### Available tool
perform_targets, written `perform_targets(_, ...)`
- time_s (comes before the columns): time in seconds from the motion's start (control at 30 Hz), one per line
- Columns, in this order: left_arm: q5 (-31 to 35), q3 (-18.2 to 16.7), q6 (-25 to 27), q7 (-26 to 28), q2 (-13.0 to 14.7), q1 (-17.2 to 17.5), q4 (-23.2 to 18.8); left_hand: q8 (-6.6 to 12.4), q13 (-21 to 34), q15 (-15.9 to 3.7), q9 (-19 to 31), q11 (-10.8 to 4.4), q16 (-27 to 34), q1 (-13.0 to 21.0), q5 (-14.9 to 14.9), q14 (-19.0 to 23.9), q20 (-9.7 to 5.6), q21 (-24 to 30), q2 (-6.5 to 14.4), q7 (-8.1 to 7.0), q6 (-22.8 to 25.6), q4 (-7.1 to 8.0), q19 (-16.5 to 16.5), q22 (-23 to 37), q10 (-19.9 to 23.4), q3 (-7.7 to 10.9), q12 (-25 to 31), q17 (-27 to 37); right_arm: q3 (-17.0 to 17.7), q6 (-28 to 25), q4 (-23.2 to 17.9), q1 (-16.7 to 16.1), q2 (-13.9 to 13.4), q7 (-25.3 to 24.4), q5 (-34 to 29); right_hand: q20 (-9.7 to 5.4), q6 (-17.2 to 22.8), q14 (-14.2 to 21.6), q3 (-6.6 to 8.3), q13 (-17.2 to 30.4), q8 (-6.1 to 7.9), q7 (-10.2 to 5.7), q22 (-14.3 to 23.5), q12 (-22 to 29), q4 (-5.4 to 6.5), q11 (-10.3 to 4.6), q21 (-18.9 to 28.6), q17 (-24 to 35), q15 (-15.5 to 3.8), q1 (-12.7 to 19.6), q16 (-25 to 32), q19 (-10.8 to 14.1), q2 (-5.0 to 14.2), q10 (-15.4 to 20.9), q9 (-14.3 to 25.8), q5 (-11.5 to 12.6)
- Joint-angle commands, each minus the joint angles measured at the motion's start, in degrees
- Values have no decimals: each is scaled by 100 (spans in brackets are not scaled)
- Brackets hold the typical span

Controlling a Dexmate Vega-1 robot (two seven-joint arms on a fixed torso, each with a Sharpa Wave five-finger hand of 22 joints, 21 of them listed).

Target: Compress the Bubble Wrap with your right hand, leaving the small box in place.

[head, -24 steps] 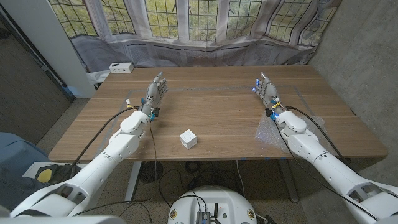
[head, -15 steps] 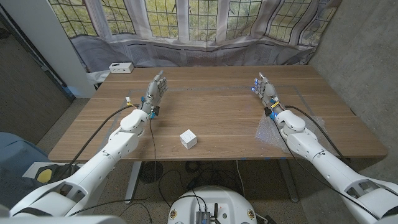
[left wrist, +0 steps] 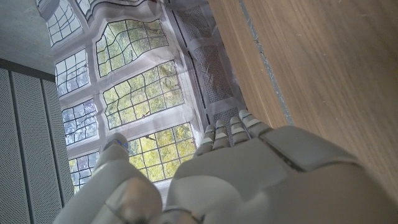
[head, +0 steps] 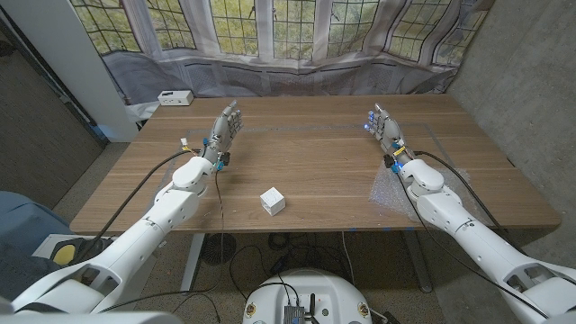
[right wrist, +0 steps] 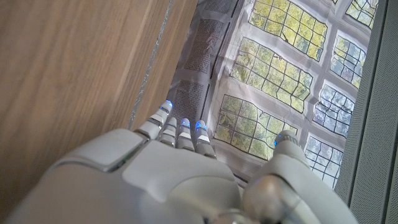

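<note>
The wooden table [head: 315, 166] lies beneath both arms, which come in from the near corners and stretch forward over it, well apart from each other. The left arm [head: 153, 225] angles in toward the middle, and its left hand [head: 223, 133] stands with fingers extended and a little spread, pointing toward the far edge and the window curtain, holding nothing. The right arm [head: 459, 225] mirrors it; the right hand [head: 385, 130] is likewise raised with fingers straight and slightly apart, empty, its fingertips showing blue in the right wrist view. The sheet of Bubble Wrap [head: 389, 191] lies flat on the table near the front edge, partly under the right forearm and nearer to the robot than the right hand, which does not touch it. The small box [head: 273, 201], a white cube, sits near the front edge between the arms, apart from the wrap and both hands
</note>
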Motion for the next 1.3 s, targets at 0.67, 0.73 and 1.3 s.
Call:
perform_targets(0.67, 288, 84, -28, 204, -18, -33, -39, 55, -91, 52, 19, 109, 99, 131, -28, 454, 131, 95, 138, 16, 414, -51, 399, 22, 478, 69, 150, 18, 497, 441, -1226, -1030, -553, -319, -22, 80, 385, 243, -13, 43, 103, -37, 24, 59, -73, 24, 40, -85, 45, 80, 69, 277, 3, 312, 36, 0)
perform_targets(0.73, 320, 107, -126, 176, -61, -55, 46, 53, -94, 50, 19, 115, 99, 138, -30, 468, 128, 95, 145, 27, 423, -53, 410, 22, 490, 72, 152, 18, 538, 505, -1240, -1079, -598, -245, 10, 85, 394, 246, -14, 43, 103, -47, 24, 60, -73, 36, 36, -87, 45, 80, 69, 272, 6, 323, 36, -1)
perform_targets(1.3, -42, -33, -606, 52, -417, 19, 161, 104, -128, 67, 25, 131, 133, 230, -53, 809, 274, 121, 212, 0, 802, -92, 662, 23, 851, 92, 238, 17, 929, 454, -1868, -1637, -907, -635, -85, 87, 464, 261, -1, 46, 104, -54, 25, 58, -87, 27, 10, -109, 39, 111, 60, 256, 49, 388, 36, -1)
